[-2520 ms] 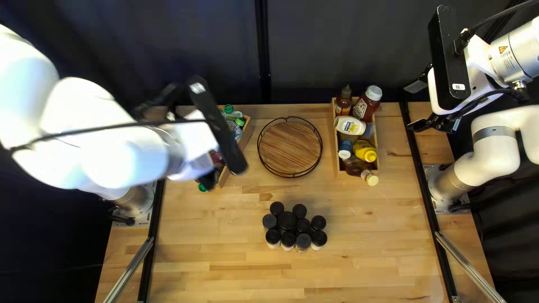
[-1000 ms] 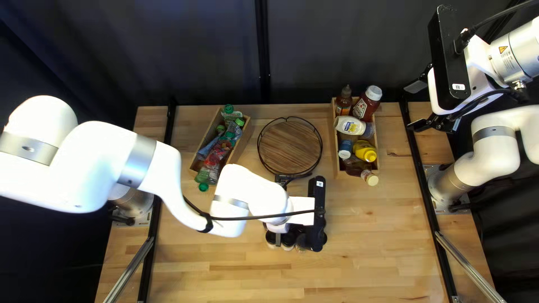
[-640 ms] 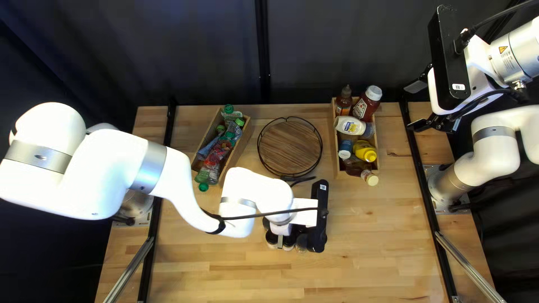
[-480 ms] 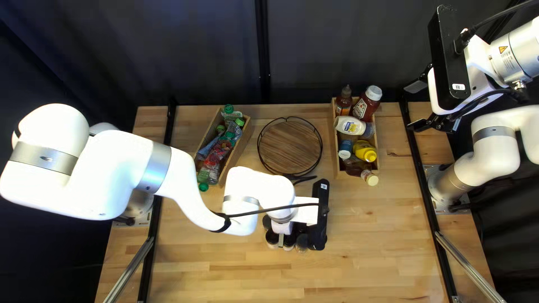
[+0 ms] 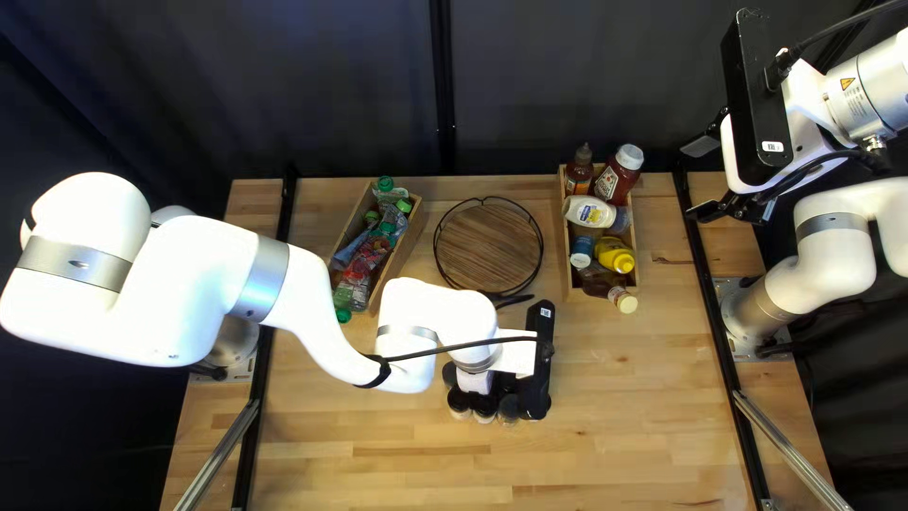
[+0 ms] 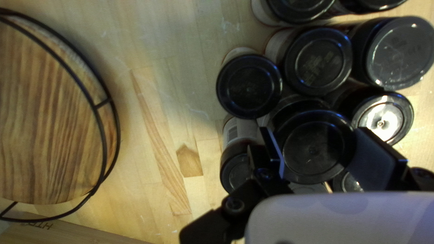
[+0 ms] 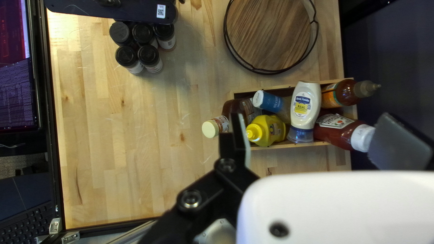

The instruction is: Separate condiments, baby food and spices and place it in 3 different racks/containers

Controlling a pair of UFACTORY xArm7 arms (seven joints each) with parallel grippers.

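1. Spice jars with black lids are standing close together on the table, near the round rack.
2. With my left gripper I have one wide jar of this group; its jaws are clamped on the black lid, from two sides.
3. My right gripper is in the air at the right of the top left view, its jaws wide apart, with nothing between.
4. Condiment bottles are in the right wooden box.
5. Baby food pouches with green caps are in the left wooden box.
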